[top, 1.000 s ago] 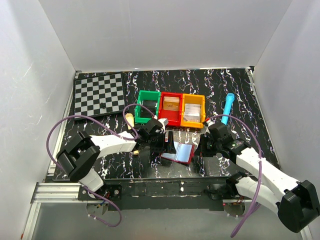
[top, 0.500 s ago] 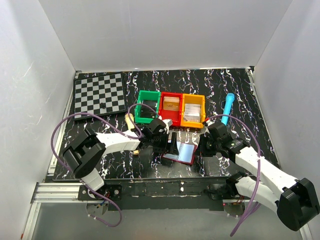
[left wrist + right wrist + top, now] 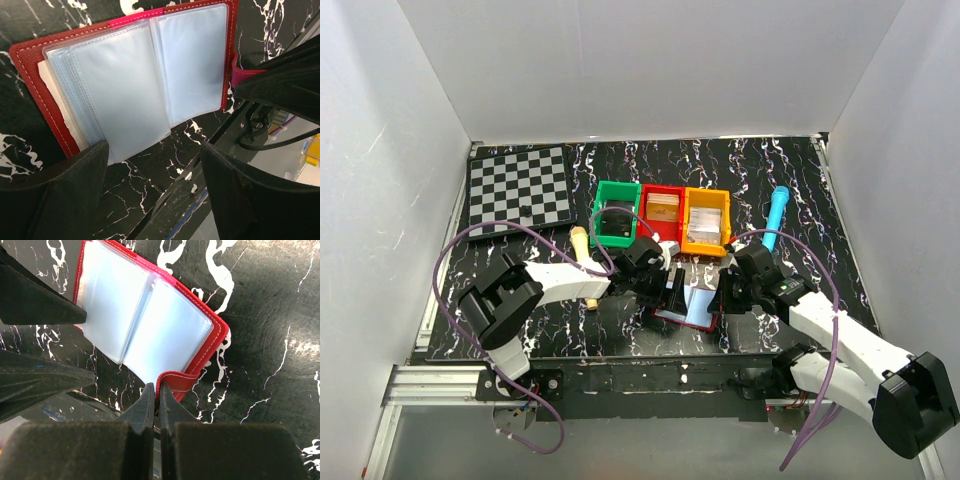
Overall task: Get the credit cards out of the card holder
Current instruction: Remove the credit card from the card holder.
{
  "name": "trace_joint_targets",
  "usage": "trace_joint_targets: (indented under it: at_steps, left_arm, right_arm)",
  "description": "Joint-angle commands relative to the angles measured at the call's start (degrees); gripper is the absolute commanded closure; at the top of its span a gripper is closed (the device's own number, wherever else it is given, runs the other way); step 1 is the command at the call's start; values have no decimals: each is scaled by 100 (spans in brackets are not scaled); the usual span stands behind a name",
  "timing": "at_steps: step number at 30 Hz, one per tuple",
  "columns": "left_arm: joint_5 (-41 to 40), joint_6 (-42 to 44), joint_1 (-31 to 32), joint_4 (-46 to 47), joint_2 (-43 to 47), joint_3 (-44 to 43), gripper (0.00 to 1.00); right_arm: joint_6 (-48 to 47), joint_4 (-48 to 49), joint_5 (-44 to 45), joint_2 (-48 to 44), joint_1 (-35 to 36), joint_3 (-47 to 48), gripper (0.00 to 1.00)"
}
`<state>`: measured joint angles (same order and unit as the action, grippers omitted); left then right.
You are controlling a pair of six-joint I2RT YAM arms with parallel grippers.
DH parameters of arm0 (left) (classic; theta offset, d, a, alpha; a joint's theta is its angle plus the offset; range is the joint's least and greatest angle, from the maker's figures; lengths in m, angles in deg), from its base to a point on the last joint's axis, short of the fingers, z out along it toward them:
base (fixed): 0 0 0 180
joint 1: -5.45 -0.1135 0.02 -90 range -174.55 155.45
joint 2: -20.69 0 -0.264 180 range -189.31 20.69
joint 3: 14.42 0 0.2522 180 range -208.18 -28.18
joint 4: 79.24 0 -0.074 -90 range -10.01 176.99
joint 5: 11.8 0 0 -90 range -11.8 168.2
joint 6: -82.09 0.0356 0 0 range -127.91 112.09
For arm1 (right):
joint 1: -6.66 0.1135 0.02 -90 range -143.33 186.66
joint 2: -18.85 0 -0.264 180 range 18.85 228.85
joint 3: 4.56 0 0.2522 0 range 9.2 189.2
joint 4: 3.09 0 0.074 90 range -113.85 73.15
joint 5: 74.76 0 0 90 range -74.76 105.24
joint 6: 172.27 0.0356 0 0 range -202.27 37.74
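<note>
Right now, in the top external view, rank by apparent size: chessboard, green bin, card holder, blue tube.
1. chessboard
2. green bin and card holder: about alike; the holder is partly hidden, so they are not ranked
3. blue tube, smallest

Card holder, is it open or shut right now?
Open. The card holder lies spread flat, clear sleeves facing up; the right tool pinches its snap tab.

Red card holder (image 3: 150,85) with pale stitching and glossy pale-blue sleeves, black left gripper (image 3: 152,150) and right gripper (image 3: 156,392) either side, black white-veined table (image 3: 800,190), green bin (image 3: 617,185), red bin (image 3: 663,188), orange bin (image 3: 708,192) beyond them, blue tube (image 3: 776,215), black-and-white chessboard (image 3: 518,188).
</note>
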<state>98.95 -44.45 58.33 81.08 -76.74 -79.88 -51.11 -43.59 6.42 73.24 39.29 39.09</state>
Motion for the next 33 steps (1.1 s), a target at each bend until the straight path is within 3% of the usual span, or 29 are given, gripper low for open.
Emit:
trace_joint_targets:
  at_steps: [1,22,33]
  left_arm:
    - [254,190,108,99,-57,-208,27]
    - [667,533,389,249,-180,-639,27]
    - [606,1077,828,-14,-198,-1095,26]
  right_arm:
    - [-31,257,-94,45,-19,52,99]
    - [-40,204,3,-7,-19,-9,99]
    - [-22,231,108,-69,-19,-124,99]
